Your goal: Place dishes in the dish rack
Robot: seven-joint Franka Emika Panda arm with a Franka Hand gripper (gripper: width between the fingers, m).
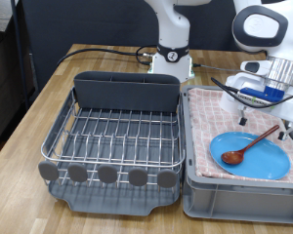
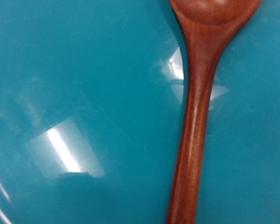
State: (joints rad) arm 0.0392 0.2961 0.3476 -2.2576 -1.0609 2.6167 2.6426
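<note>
My wrist camera is filled edge to edge by the blue plate (image 2: pixel 93 84); glossy surface with pale glare patches; the reddish-brown wooden spoon (image 2: pixel 198 112) lies flat on it, handle running lengthwise across the frame, bowl cut off at one edge; my own fingers don't show here.

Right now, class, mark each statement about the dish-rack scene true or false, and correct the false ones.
1. The wooden spoon lies on the blue plate. True.
2. The plate already stands in the dish rack. False: it lies on the pink checkered cloth in the grey bin, at the exterior view's right.
3. The rack's wire grid holds no dishes. True.
4. The gripper holds the spoon. False: the wrist view shows spoon and plate only, no fingers closed on either.
5. A white mug sits on the plate. False: no mug is visible.
</note>
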